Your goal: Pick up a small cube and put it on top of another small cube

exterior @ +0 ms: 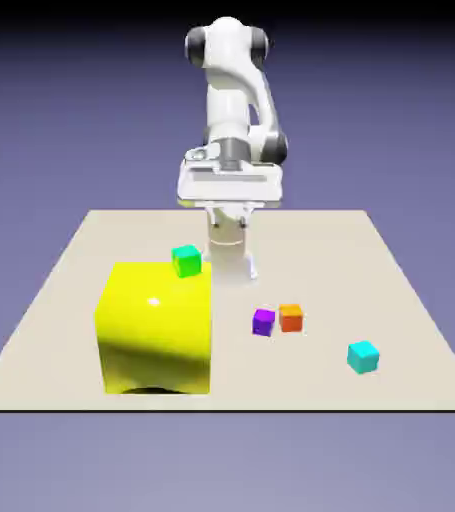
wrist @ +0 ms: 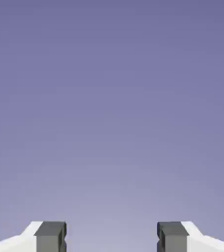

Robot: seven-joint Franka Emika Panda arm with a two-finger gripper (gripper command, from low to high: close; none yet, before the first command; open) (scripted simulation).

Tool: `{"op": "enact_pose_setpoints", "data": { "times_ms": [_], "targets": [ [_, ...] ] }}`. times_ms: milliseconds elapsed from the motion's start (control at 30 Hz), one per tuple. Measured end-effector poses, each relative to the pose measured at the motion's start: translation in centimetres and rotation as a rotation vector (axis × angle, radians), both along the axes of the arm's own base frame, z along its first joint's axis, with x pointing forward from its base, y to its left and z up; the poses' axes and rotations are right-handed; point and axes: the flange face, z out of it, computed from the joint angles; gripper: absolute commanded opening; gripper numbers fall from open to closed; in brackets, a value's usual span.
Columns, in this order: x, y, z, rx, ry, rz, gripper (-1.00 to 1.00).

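My gripper point(exterior: 231, 220) stands wide, nothing between its fingertips; the hand view shows only plain backdrop past them. Below my hand and out in front lies the purple cube point(exterior: 263, 322), on open tabletop point(exterior: 321, 250), just beside the orange cube point(exterior: 291, 318). The yellow block point(exterior: 157, 328), bulky, flanks it toward the exterior view's left; the cyan cube point(exterior: 363, 357) sits nearer the front edge.
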Motion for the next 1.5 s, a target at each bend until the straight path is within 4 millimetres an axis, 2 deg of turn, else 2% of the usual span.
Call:
{"op": "enact_pose_setpoints", "data": {
  "times_ms": [133, 267, 433, 600, 667, 700, 1033, 1067, 1133, 1500],
  "targets": [
    [-0.7, 2.7, -5.8, -0.096, 0.162, 0.201, 0.00],
    [-2.4, 5.4, -11.4, -0.198, 0.316, 0.414, 0.00],
    [-5.9, 8.0, -17.9, -0.333, 0.499, 0.694, 0.00],
    [-10.5, 9.4, -23.4, -0.475, 0.675, 0.981, 0.00],
    [-11.9, 9.6, -24.8, -0.515, 0.723, 1.062, 0.00],
    [-11.9, 9.6, -24.8, -0.515, 0.723, 1.062, 0.00],
    [-11.9, 9.2, -31.4, -0.515, 0.723, 1.062, 0.00],
    [-12.0, 9.1, -31.8, -0.515, 0.723, 1.062, -1.00],
    [-12.0, 9.1, -31.8, -0.515, 0.723, 1.062, -1.00],
    [-11.9, 9.6, -24.8, -0.516, 0.723, 1.062, -1.00]
  ]
}}
